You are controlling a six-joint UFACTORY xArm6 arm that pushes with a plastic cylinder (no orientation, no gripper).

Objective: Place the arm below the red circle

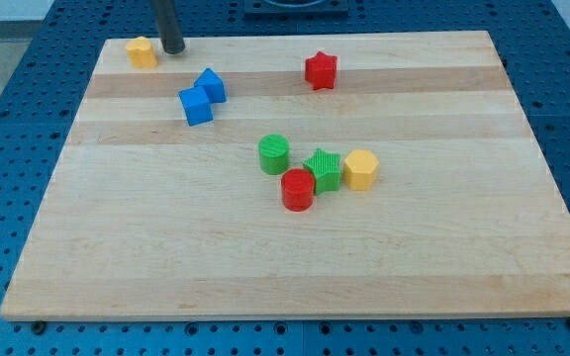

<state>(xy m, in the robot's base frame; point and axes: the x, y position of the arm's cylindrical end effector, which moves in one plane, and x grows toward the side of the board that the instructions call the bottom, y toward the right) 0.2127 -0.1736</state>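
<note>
The red circle block (298, 189) stands near the middle of the wooden board (166, 247). It touches the green star (323, 169) on its upper right. The green circle block (274, 154) is just above and left of it. A yellow hexagon (360, 169) sits right of the green star. My tip (173, 48) is at the board's top left edge, far up and left of the red circle, right beside a small yellow block (142, 51).
Two blue blocks (202, 96) lie together at the upper left, below my tip. A red star (321, 70) sits near the top centre. The board rests on a blue perforated table (8, 119).
</note>
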